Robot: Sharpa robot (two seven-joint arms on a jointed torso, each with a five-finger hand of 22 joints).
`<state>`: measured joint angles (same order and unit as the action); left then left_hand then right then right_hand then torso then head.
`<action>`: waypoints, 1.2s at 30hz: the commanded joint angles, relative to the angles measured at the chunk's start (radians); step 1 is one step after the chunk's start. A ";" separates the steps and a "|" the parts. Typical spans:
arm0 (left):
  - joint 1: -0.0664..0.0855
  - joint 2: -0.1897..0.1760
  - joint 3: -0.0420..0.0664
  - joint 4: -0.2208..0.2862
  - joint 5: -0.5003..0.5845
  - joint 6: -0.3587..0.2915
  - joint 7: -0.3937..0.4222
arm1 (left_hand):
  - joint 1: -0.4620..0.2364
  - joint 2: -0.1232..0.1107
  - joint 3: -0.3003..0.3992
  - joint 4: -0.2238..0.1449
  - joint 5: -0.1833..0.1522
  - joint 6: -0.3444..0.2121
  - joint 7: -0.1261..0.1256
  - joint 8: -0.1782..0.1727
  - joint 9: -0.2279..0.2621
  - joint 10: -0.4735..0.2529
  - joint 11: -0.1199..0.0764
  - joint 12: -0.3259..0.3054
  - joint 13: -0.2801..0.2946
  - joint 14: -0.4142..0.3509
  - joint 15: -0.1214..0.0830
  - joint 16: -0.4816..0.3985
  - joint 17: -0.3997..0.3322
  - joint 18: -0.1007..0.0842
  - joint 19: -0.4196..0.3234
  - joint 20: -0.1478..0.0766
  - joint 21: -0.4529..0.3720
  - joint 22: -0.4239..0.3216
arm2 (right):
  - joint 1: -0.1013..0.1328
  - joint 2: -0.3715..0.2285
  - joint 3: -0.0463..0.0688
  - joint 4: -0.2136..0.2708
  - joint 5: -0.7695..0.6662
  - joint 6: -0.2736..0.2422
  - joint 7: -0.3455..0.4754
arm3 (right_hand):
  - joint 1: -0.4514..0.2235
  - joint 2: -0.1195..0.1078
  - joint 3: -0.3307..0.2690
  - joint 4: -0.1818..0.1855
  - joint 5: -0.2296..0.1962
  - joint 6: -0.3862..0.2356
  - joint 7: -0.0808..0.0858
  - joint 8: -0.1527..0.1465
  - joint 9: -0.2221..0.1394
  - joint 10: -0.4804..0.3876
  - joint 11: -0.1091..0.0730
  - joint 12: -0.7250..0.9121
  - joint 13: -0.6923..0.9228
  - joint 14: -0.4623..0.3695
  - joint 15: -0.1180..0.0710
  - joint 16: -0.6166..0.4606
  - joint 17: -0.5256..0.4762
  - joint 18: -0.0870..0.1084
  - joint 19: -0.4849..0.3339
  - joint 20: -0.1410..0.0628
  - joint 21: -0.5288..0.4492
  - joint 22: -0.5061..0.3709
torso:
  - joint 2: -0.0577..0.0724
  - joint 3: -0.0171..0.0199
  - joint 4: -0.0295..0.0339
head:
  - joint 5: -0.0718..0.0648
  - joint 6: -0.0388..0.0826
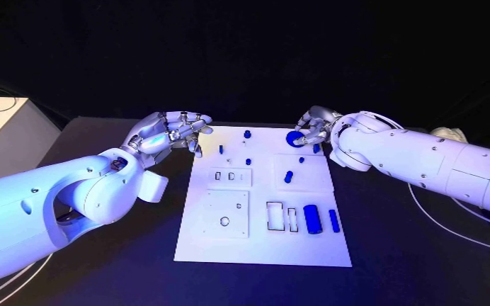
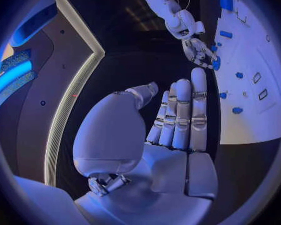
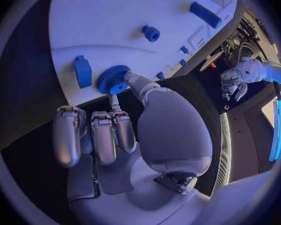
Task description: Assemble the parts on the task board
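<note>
The blue gear [image 3: 112, 79] is pinched between the thumb and a fingertip of the right hand [image 1: 314, 127], at the board's far right corner, roughly one o'clock from the board's centre. In the right wrist view the gear sits at the board's edge, toothed rim visible, with a small blue block [image 3: 83, 71] lying just beside it on the white surface.

The task board [image 1: 260, 249] lies in the middle of the black desk [image 1: 408, 263], long side running away from the robot. At its near right, about five o'clock, two blue cylinders [image 1: 312, 219] lie side by side, next to two narrow rectangular slots. A short blue peg [image 1: 289, 176] lies on a raised square plate at about two o'clock. Small blue pegs [image 1: 247, 134] stand near the far edge around twelve o'clock. A square plate with a small hole [image 1: 226, 214] occupies the near left, about seven o'clock.

The left hand [image 1: 175, 132] hangs at the board's far left corner, about eleven o'clock, holding nothing. In the left wrist view its fingers [image 2: 183, 112] are extended, side by side, thumb apart, off the board's edge.
</note>
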<state>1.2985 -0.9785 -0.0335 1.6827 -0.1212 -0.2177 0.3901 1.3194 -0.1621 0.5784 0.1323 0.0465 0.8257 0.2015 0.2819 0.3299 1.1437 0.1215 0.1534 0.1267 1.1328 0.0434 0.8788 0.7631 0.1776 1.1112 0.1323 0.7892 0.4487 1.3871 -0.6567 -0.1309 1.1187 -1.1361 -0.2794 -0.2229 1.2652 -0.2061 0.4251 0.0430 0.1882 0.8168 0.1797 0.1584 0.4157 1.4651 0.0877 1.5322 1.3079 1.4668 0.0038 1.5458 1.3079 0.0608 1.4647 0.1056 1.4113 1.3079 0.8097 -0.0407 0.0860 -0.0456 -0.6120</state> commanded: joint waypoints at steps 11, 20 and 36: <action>0.001 -0.002 0.001 0.002 -0.006 0.023 0.005 | 0.000 0.007 0.004 0.001 0.003 -0.009 0.000 -0.005 0.001 -0.008 0.003 -0.004 0.001 -0.008 0.002 -0.005 0.001 0.005 -0.008 0.000 0.006 0.002 | -0.004 0.002 -0.002 -0.006 -0.031 0.012 -0.028 | 0.011 0.014 0.001 -0.002 0.005 0.016 -0.002 0.008 0.002 0.072 0.003 0.008 0.226 0.090 0.008 0.005 0.199 -0.017 0.032 0.006 0.012 0.075 | 0.000 0.0014 -0.0028 | 0.004 -0.002; 0.001 -0.003 0.001 0.002 -0.006 0.023 0.006 | 0.000 0.007 0.004 0.001 0.003 -0.009 0.000 -0.005 0.001 -0.008 0.003 -0.004 0.001 -0.008 0.002 -0.005 0.001 0.005 -0.008 0.000 0.006 0.002 | -0.005 -0.003 -0.002 0.007 -0.071 -0.038 -0.015 | 0.045 0.033 0.069 -0.026 0.013 0.084 -0.014 0.042 0.012 0.079 -0.008 0.014 0.233 0.090 -0.001 0.005 0.198 -0.019 0.034 -0.001 0.021 0.088 | 0.000 0.0016 -0.0032 | 0.005 -0.001; 0.001 -0.004 0.001 0.000 -0.006 0.025 0.005 | 0.000 0.006 0.006 -0.001 0.003 -0.009 0.000 -0.005 0.002 -0.008 0.003 -0.004 0.002 -0.008 0.002 -0.006 0.001 0.005 -0.010 0.001 0.008 0.003 | -0.006 0.000 -0.002 0.052 -0.174 -0.203 0.049 | 0.018 0.033 0.100 -0.026 0.005 0.142 -0.040 0.080 0.028 0.084 -0.030 0.017 0.238 0.090 -0.022 0.004 0.198 -0.022 0.038 -0.020 0.030 0.102 | 0.000 -0.0002 -0.0022 | 0.004 0.005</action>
<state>1.2986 -0.9825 -0.0335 1.6824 -0.1215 -0.2152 0.3884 1.3195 -0.1622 0.5783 0.1323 0.0465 0.8258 0.2014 0.2819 0.3306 1.1401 0.1251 0.1537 0.1273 1.1291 0.0470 0.8788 0.7628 0.1775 1.1113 0.1323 0.7939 0.4507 1.3807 -0.6580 -0.1333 1.1673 -1.2653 -0.4279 -0.1984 1.2958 -0.1758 0.5210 0.0167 0.1993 0.9213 0.1590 0.2079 0.4310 1.4649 0.0661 1.5477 1.3076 1.4649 -0.0093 1.5457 1.3075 0.0502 1.4627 0.0928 1.4387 1.3074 0.8100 -0.0402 0.0829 -0.0417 -0.6078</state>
